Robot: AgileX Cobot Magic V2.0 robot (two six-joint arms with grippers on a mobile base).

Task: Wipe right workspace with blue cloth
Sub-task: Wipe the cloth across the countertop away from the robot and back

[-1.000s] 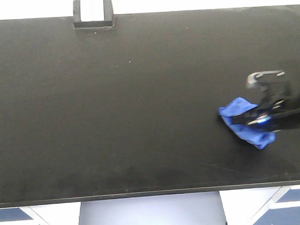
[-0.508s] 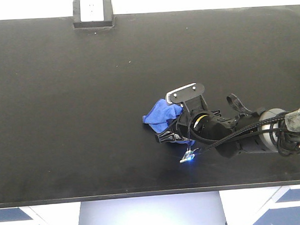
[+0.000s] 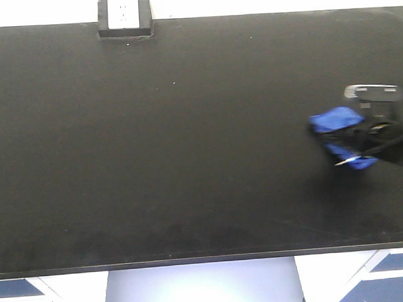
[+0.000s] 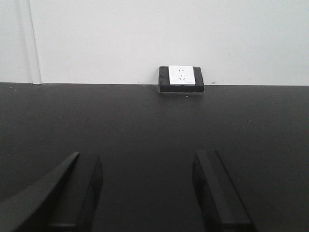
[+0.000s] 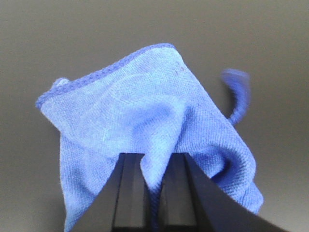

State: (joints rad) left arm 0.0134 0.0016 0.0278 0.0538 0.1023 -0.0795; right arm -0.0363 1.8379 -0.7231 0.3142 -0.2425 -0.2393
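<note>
Cloth first: the blue cloth (image 3: 337, 121) sits bunched in the right hand (image 3: 361, 134) at the right side of the tabletop (image 3: 188, 145), which is the right workspace. In the right wrist view the right hand (image 5: 153, 193) has its two dark fingers (image 5: 128, 193) drawn narrow, pinching a fold of the blue cloth (image 5: 145, 125) between them; the rest of the fabric fans out ahead of the fingertips and to both sides, with a stitched hem along the top and one corner blurred off to the right. In the front view the cloth's free part lies toward the middle of the tabletop from the right hand, and the arm runs off the right edge. The left hand (image 4: 145, 193) shows in its own wrist view with its fingers (image 4: 217, 193) spread wide and holding nothing, over bare black surface. Straight ahead of it, well apart, a socket box (image 4: 181, 79) with a white face stands against the wall (image 4: 145, 38); no containers show.
</note>
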